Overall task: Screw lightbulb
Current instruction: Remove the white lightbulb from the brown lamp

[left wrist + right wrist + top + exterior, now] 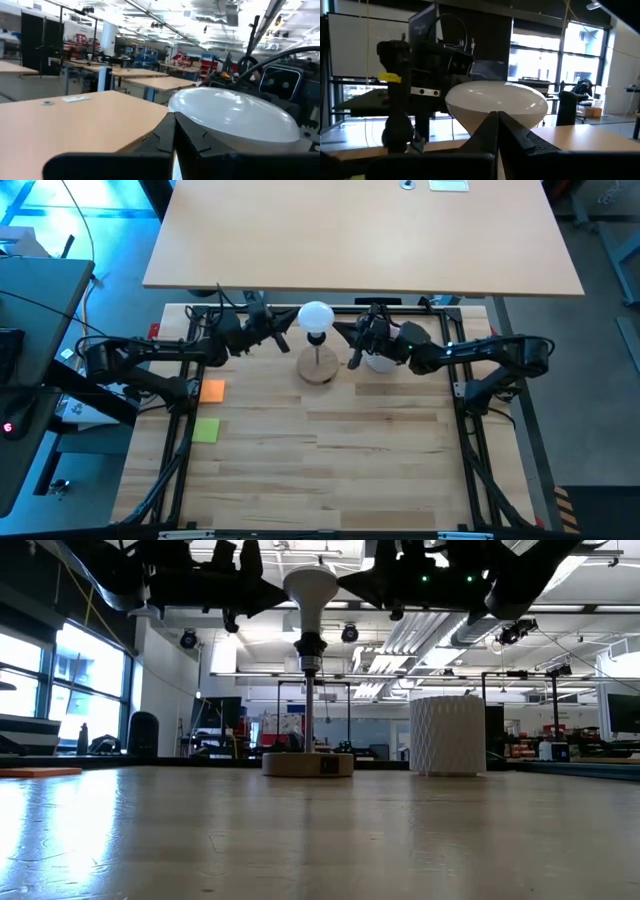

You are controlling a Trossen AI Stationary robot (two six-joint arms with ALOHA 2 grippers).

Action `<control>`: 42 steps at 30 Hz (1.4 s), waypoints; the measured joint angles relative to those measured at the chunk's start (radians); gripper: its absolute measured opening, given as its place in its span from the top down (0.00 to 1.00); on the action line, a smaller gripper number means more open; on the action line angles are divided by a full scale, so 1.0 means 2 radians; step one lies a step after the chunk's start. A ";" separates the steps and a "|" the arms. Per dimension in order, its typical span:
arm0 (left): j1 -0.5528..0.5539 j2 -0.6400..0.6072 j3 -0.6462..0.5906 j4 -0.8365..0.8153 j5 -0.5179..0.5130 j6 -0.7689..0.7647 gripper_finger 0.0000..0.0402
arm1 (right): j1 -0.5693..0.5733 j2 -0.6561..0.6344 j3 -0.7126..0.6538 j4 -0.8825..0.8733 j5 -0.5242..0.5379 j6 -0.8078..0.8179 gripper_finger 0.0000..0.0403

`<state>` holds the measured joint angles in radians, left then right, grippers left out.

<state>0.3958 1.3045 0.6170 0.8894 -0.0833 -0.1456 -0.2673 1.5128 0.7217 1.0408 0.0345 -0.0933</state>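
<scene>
Bulb: the white frosted round lightbulb (309, 585) sits upright in the black socket stem (310, 705) of the round wooden disc base (307, 763), far centre of the table.
Left gripper (283, 340): left of bulb; fingers shut.
Right gripper (354, 345): right of bulb; fingers shut.
Progress: bulb appears seated; final tightening unconfirmed.
Nearby: white ribbed cup (447, 734), right of base.

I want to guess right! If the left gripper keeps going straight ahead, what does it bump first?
Most likely the lightbulb: it sits right past the left gripper. How close is unclear.
</scene>
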 joint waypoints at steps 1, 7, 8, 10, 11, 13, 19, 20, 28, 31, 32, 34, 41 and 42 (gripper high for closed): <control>-0.001 0.000 0.000 0.000 0.003 -0.003 1.00 | -0.002 0.002 0.003 0.000 0.001 0.001 1.00; -0.017 -0.006 0.001 -0.001 -0.008 -0.026 1.00 | -0.022 0.009 0.011 -0.003 0.009 0.018 1.00; -0.019 -0.007 0.001 -0.003 -0.002 -0.034 1.00 | -0.026 0.009 0.011 -0.004 0.019 0.022 1.00; -0.028 -0.007 0.001 -0.013 0.027 -0.044 1.00 | -0.037 0.011 0.012 -0.008 0.031 0.034 1.00; -0.033 -0.006 0.002 -0.025 0.035 -0.044 1.00 | -0.040 0.011 0.012 -0.010 0.030 0.036 1.00; -0.042 -0.004 0.000 -0.041 0.030 -0.044 1.00 | -0.045 0.011 0.013 -0.014 0.022 0.047 1.00; -0.073 -0.020 0.000 -0.100 -0.017 -0.036 1.00 | -0.053 0.009 0.013 -0.022 0.038 0.048 1.00; -0.076 -0.027 0.000 -0.117 -0.031 -0.030 1.00 | -0.052 0.006 0.013 -0.023 0.034 0.048 1.00; -0.065 -0.082 0.000 -0.212 -0.142 0.024 1.00 | -0.016 0.002 0.013 0.003 0.016 0.007 1.00; -0.035 -0.085 0.000 -0.174 -0.122 0.039 1.00 | -0.002 0.002 0.012 0.011 0.018 0.012 1.00; -0.023 -0.082 0.000 -0.159 -0.104 0.040 1.00 | 0.002 0.002 0.012 0.013 0.019 0.012 1.00; 0.000 -0.076 0.000 -0.128 -0.058 0.034 1.00 | 0.008 0.002 0.012 0.013 0.019 0.012 1.00; 0.026 -0.033 0.000 -0.047 0.054 -0.011 1.00 | 0.002 0.019 0.014 0.026 0.012 0.022 1.00; 0.024 -0.031 0.000 -0.044 0.053 -0.014 1.00 | -0.001 0.023 0.018 0.026 0.008 0.024 1.00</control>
<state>0.4439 1.2426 0.6170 0.8015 0.0220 -0.1744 -0.2684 1.5581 0.7568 1.0921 0.0512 -0.0446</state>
